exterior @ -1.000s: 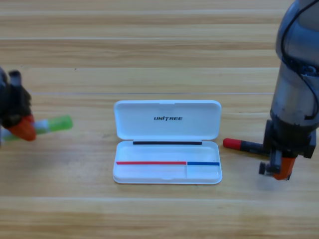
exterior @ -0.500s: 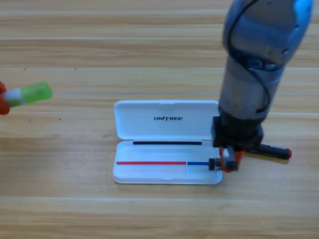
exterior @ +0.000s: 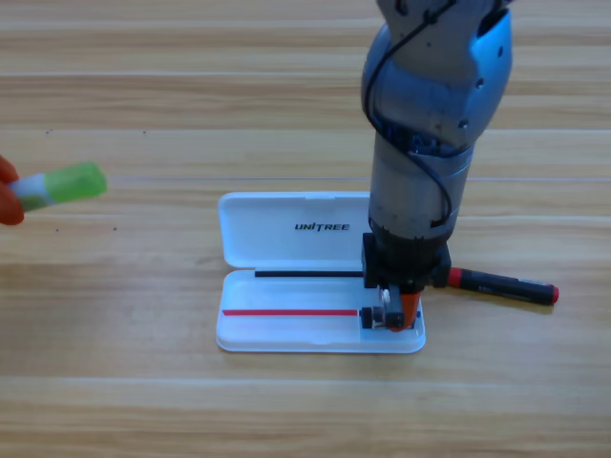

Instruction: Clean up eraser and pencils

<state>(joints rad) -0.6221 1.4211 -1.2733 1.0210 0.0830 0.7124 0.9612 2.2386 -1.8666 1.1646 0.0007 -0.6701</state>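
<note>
The white case (exterior: 286,336) lies open in the middle of the table, lid (exterior: 286,227) folded back. My right gripper (exterior: 389,317) points down over the tray's small right compartment, with a small dark block, the eraser (exterior: 367,318), at its jaw tips. The black marker with red ends (exterior: 501,285) lies on the table just right of the case, partly hidden behind the arm. At the left edge, my left gripper (exterior: 6,196) shows only an orange jaw tip, shut on the pale pencil with the green end (exterior: 62,185).
Bare wooden table (exterior: 286,410) surrounds the case. The big grey right arm (exterior: 430,114) reaches down from the top and hides the case's right side.
The right arm swung left from beside the black marker to over the case's right compartment, carrying the eraser. The left gripper drew up and back to the left edge with the green-ended pencil.
</note>
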